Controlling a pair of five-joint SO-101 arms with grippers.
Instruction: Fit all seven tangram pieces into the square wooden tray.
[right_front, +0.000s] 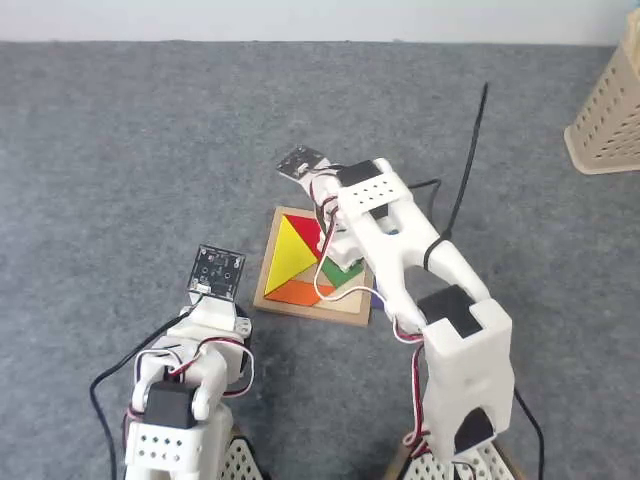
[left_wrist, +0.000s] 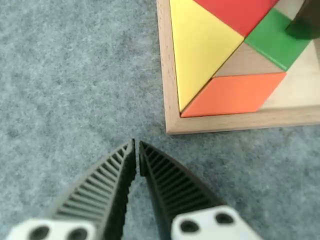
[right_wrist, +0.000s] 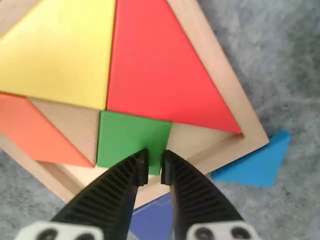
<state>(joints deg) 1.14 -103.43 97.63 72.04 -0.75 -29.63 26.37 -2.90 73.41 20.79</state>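
**Four pieces seated, two outside the tray**

Nearest the lens: left claw (left_wrist: 136, 150), pinched to a narrow slit, gripping nothing, low over the grey worktop (left_wrist: 60, 75). Just ahead of its tips and slightly to one side, a corner of the wooden tray (left_wrist: 164, 75), close but not touching. Inside that corner, yellow triangle (left_wrist: 200, 50) flush against the rim, with orange parallelogram (left_wrist: 235, 92) tucked along the adjoining rim and meeting the yellow's point.

Right claw (right_wrist: 154, 162) also narrowed to a thin gap, nothing caught between the tips, poised over the tray at the near edge of the green square (right_wrist: 132, 137). Beyond the tips, red triangle (right_wrist: 155, 70) side by side with the yellow, short edges together. Beside the green square, a pale wood-coloured patch on each flank; piece or bare tray floor, impossible to tell.

Outside the rim, back toward the right arm's base: light blue triangle (right_wrist: 257, 162) flat on the worktop just off the tray's corner, and a darker blue piece (right_wrist: 155, 217) directly under the right claw, mostly hidden, shape unclear.

Well apart from both claws, at the worktop's far edge, a cream slotted basket (right_front: 610, 110).
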